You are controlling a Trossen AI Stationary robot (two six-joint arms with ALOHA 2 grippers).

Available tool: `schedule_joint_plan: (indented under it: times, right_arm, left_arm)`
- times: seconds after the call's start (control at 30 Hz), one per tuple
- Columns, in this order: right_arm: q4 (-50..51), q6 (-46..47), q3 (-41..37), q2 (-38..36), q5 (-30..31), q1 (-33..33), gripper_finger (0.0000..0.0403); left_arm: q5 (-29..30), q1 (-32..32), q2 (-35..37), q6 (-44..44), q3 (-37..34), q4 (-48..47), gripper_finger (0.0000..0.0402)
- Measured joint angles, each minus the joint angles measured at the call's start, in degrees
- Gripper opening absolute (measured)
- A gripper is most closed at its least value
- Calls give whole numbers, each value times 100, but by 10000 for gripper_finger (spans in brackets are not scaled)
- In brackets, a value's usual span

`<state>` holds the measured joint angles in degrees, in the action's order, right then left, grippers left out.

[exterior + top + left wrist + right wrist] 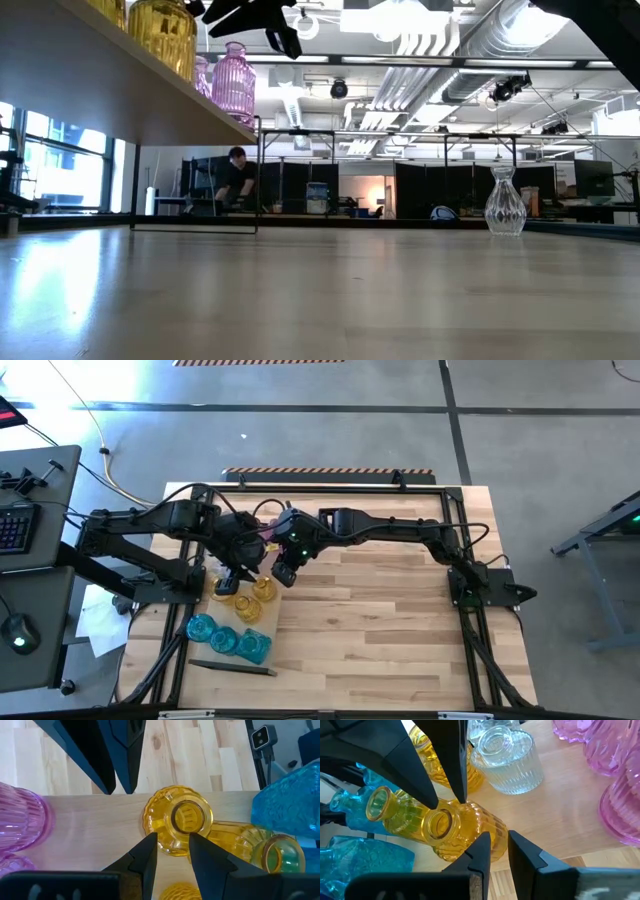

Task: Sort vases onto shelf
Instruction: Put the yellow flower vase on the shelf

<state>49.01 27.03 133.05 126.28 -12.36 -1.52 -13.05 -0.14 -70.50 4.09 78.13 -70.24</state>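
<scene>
Directly beneath left tool: amber vase.

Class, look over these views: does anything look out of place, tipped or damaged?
One clear vase stands upright and alone on the tabletop, well away from the shelf that carries a yellow vase and a pink vase. It looks left behind. Nothing appears tipped, spilled or broken.

I'm seeing two matte-black jointed arms with black cables trailing along them; a small green light is glowing near the right arm's wrist. Each gripper's fingers are showing as dark, tapered, angular wedges.
</scene>
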Motion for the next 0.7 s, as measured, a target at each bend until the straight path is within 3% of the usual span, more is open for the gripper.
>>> schedule_joint_plan:
  times: [0.7]
  right_arm:
    - [2,-4,0,-2,-2,0,48]
  left_arm:
    - [-130,11,-75,64,0,46,106]
